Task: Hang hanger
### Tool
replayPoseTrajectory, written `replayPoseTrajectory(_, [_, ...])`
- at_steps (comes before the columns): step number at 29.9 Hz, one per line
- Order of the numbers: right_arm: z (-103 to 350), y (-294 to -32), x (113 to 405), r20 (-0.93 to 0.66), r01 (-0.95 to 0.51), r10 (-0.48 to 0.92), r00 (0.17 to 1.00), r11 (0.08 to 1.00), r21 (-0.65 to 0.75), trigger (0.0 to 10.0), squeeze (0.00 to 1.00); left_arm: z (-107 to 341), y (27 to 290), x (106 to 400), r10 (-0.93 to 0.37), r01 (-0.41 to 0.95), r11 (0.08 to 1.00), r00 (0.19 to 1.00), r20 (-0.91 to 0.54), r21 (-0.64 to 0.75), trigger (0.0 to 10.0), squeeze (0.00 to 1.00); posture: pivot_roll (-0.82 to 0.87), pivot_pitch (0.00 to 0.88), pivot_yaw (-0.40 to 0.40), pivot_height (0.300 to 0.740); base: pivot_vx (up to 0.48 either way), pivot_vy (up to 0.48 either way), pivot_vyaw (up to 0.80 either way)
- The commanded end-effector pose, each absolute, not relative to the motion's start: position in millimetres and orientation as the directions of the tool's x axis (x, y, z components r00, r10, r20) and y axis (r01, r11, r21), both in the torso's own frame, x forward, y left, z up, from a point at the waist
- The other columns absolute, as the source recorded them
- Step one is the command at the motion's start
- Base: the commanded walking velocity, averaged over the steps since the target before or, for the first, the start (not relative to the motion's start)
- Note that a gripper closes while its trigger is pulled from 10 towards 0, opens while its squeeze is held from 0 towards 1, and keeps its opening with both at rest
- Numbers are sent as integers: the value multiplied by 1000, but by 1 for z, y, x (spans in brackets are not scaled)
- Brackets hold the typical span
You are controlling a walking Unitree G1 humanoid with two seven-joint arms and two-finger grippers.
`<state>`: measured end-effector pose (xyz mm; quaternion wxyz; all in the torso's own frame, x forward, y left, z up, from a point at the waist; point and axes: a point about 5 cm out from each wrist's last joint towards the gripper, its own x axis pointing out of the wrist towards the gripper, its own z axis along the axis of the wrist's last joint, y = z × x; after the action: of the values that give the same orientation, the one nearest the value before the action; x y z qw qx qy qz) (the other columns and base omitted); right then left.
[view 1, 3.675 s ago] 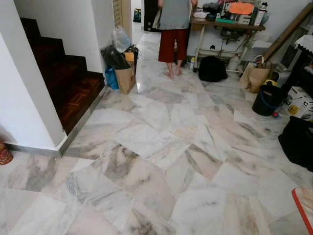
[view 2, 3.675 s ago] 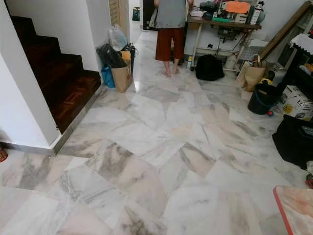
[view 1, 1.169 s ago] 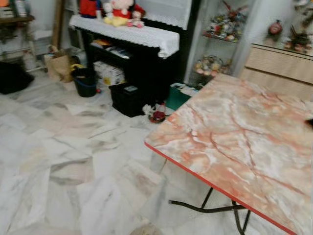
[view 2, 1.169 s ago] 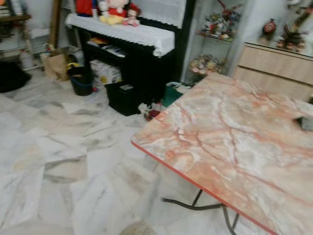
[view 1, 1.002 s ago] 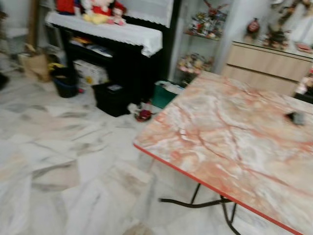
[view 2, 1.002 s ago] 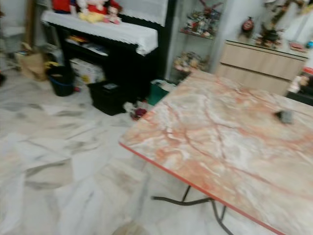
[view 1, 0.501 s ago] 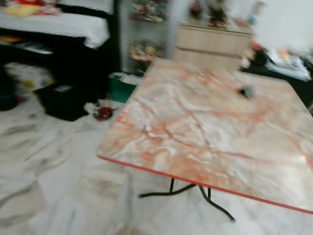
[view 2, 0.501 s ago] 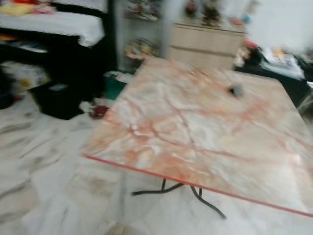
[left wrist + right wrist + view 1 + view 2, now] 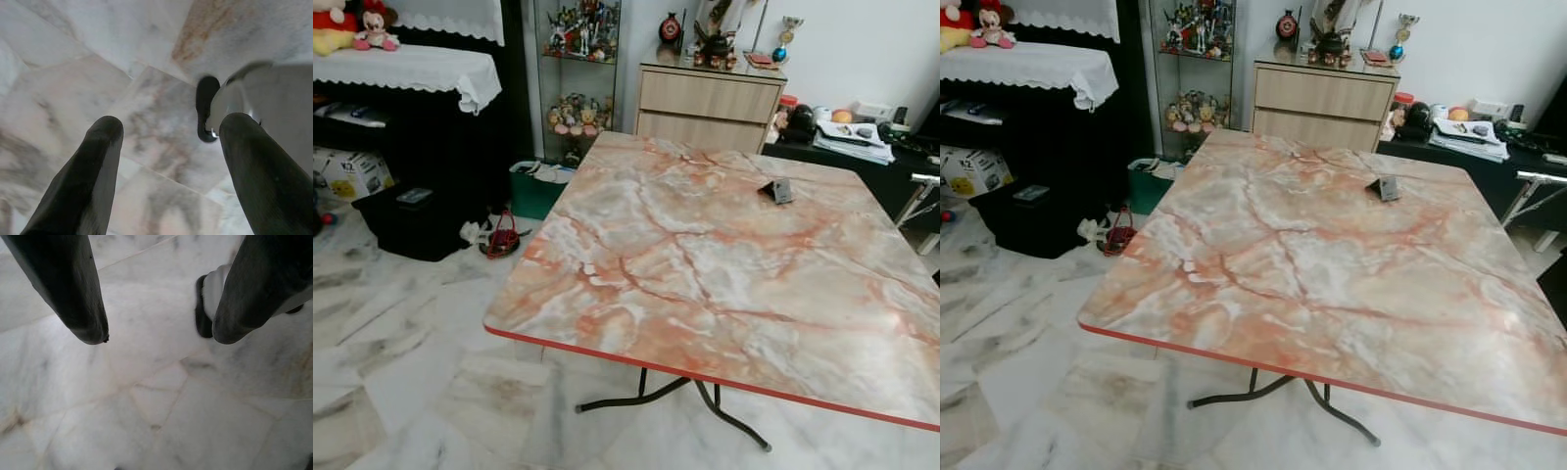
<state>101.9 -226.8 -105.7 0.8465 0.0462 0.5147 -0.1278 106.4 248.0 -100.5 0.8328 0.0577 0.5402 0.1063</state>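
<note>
A folding table (image 9: 636,294) with a pink marble-pattern top and a red rim stands right before me on black metal legs (image 9: 646,397). A small dark object (image 9: 776,190) lies near the table's far edge. In the left wrist view my left gripper (image 9: 168,127) hangs open over the marble floor, nothing between its fingers, beside my silver foot (image 9: 230,100). Likewise my right gripper (image 9: 159,335) hangs open over the floor tiles, close to my other foot (image 9: 208,298).
Behind the table stand a wooden drawer cabinet (image 9: 710,103) and a glass display cabinet (image 9: 573,69). On the left are black furniture under a white lace cloth (image 9: 411,69), a black box (image 9: 406,211) and a green box (image 9: 533,186). A cluttered black desk (image 9: 852,147) sits far right.
The camera has swung right, away from the stairs and a standing person, onto the table. The picture has steadied and sharpened. Nothing on the table moved.
</note>
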Motion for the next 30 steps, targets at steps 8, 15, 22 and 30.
replayPoseTrajectory(8, [-70, -144, 215, -755, 207, 54, 653, 947, 247, 10000, 0, -95, 242, 114, 134, -141, 988, 562, -816, 65, 10000, 0, 222, 30, -56, 740, 0, -480, 0])
replayPoseTrajectory(15, [-70, -144, 215, -754, 211, 53, 655, 945, 250, 10000, 0, -94, 240, 119, 130, -135, 989, 563, -816, 65, 10000, 0, 217, 36, -58, 740, 0, -480, 0])
replayPoseTrajectory(22, [-70, -145, 216, -751, 220, 50, 658, 941, 256, 10000, 0, -94, 239, 120, 127, -130, 989, 565, -815, 64, 10000, 0, 210, 40, -57, 740, 0, -480, -223])
replayPoseTrajectory(30, [-69, -145, 216, -743, 226, 41, 668, 940, 255, 10000, 0, -94, 239, 121, 124, -127, 990, 565, -816, 62, 10000, 0, 208, 38, -56, 740, 0, -480, -84])
